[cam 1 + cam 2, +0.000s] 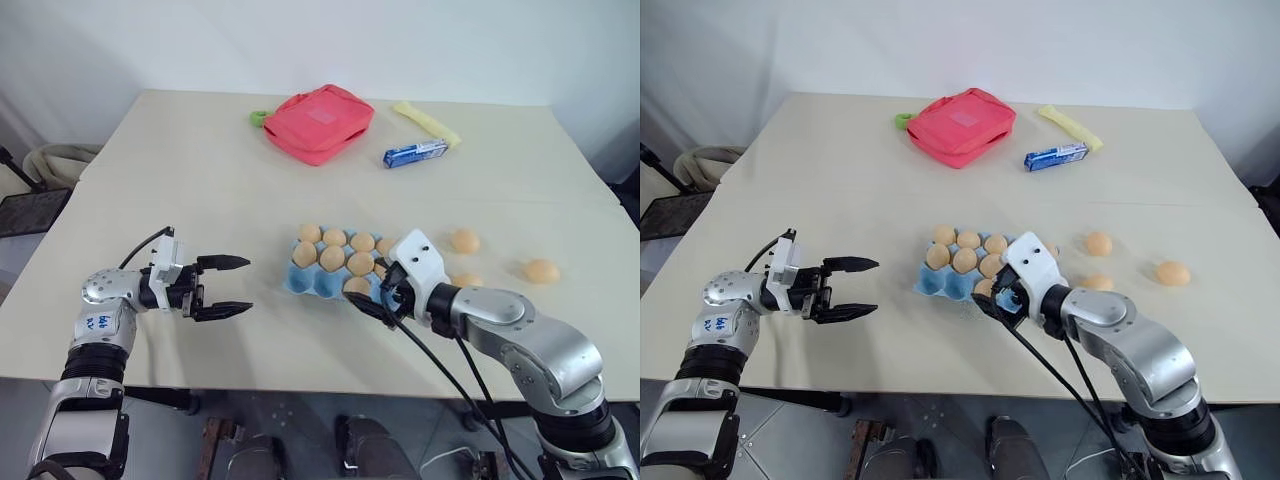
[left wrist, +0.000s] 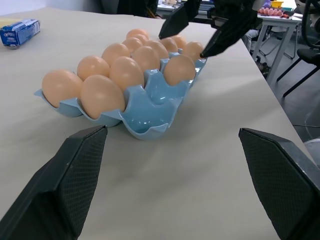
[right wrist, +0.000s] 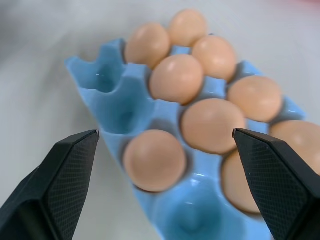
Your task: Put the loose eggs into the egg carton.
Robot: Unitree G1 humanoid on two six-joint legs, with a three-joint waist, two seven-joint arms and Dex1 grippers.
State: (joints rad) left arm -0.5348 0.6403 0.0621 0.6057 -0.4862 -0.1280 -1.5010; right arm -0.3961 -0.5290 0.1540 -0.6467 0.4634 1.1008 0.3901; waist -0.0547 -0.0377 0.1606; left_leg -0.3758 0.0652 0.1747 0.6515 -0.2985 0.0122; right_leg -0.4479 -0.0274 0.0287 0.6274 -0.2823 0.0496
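Table [image 1: 200, 200]: large beige top, everything below rests on it.

Red pouch [image 1: 318, 122]: far centre, with a green loop at its left edge. Right of it lies a yellow cloth [image 1: 428, 122], and just near of that a small blue wrapped packet [image 1: 414, 153].

Egg carton [image 1: 308, 284]: light blue tray, centre of table toward the near edge. Most cups hold eggs; the cups along its near-left side are bare, seen plainly in the right wrist view.

Right gripper [image 1: 378, 300]: at the near-right corner of the carton, fingers spread wide, nothing between them, hanging just above the filled cups.

Left gripper [image 1: 222, 287]: well left of the carton, pointing level toward it, fingers parted and released, holding nothing.

Loose eggs: three lie on the bare table right of the carton, one [image 1: 464, 240] nearest it, one [image 1: 541, 270] farther right, and one [image 1: 466, 280] partly hidden behind the right arm.
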